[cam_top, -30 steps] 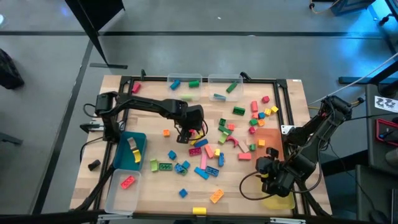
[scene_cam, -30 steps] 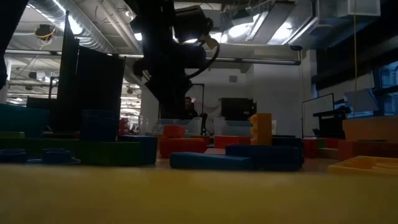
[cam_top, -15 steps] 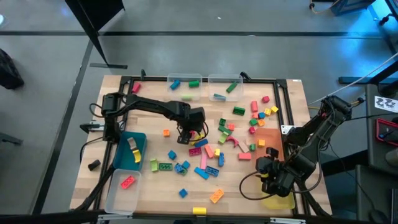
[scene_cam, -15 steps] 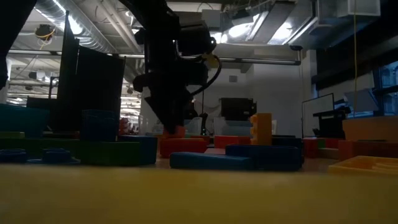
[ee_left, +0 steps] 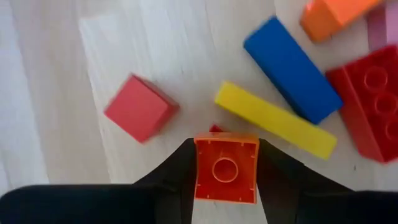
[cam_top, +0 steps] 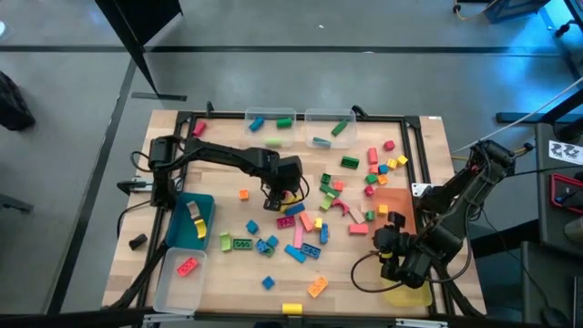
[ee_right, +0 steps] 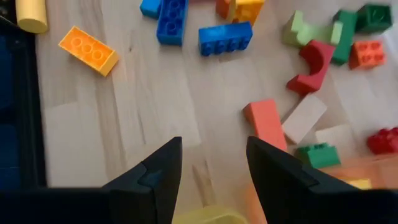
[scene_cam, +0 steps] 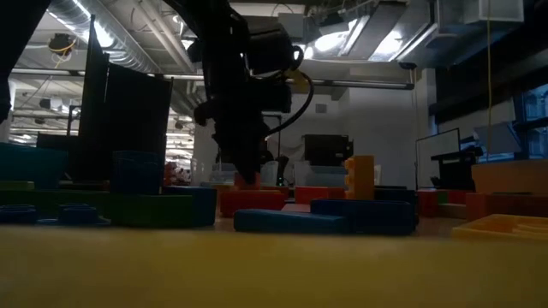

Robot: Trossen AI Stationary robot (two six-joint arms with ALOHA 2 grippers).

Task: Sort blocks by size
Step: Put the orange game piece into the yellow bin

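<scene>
Left hand [ee_left: 226, 171]: you see its fingers clamped on a small orange block [ee_left: 226, 168] above the surface [ee_left: 74, 74]. Right hand [ee_right: 211, 165]: fingers apart, empty, near the surface's edge.

Blocks [cam_top: 301, 223] lie scattered over the middle of the table [cam_top: 219, 173].
Two bins [cam_top: 187, 221] stand at the lower left edge, two more bins [cam_top: 282, 117] at the upper edge; the left gripper [cam_top: 281, 202] is at frame centre, the right gripper [cam_top: 393, 251] lower right.
</scene>
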